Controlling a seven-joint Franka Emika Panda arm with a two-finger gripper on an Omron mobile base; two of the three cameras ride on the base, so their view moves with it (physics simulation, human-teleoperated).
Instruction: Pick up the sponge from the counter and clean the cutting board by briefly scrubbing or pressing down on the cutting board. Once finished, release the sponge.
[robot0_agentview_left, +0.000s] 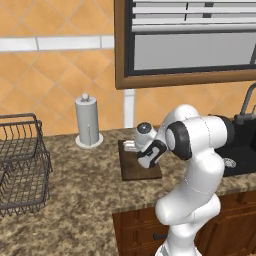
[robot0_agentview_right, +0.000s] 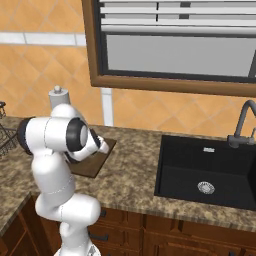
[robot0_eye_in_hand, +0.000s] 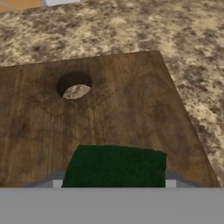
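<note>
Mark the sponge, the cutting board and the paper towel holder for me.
sponge (robot0_eye_in_hand: 114, 166): hand view, middle of its dark green face.
cutting board (robot0_eye_in_hand: 127, 100): hand view, bare wood right of the hole.
paper towel holder (robot0_agentview_left: 87, 121): left base view, middle of the upright roll.

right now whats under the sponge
The cutting board lies under the sponge, its hole showing counter beneath. The board patch directly below the sponge is covered.

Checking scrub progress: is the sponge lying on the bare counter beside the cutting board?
No: in the hand view the sponge sits over the cutting board, with brown wood on three sides of it.
</note>
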